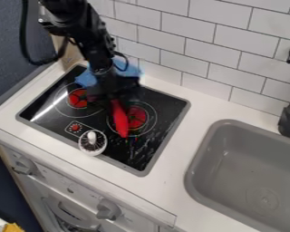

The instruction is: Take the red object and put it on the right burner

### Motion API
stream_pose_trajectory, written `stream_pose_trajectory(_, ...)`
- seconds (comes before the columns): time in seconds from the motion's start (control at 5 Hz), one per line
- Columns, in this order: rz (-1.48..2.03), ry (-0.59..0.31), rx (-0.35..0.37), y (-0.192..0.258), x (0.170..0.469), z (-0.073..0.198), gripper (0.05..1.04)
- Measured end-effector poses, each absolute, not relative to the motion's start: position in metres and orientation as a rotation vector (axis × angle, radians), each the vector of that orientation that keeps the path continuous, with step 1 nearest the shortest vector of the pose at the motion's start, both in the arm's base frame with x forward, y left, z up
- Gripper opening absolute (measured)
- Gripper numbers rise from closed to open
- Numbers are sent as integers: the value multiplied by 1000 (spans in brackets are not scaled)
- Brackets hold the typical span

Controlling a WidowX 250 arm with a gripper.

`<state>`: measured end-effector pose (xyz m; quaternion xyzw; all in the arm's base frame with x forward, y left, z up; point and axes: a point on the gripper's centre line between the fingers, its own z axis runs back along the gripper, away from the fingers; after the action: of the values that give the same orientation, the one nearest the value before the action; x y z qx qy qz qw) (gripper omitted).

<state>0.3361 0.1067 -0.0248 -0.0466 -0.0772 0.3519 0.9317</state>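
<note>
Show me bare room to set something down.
Bare: the counter between stovetop and sink, and the sink's floor. Crowded: the stovetop's middle, under gripper and red object; its back, by blue cloth; its front edge, by round white item.

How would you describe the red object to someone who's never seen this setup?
On the white counter, find the black cooktop beside the gray sink. Just below the gripper, along the left side of the right burner, is the red object. It is long, narrow and bright, unlike the round, darker red burner centers.
</note>
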Motion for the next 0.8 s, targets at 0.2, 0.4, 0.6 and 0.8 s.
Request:
stream_pose_trajectory(0.2,771,-167,-78,120,336,-24,372)
stream_pose_trajectory(0.4,823,-173,-76,133,332,-23,372)
stream_pose_trajectory(0.6,830,-177,-84,134,332,-23,372)
stream_pose_trajectory(0.8,791,-177,-123,120,329,-21,371)
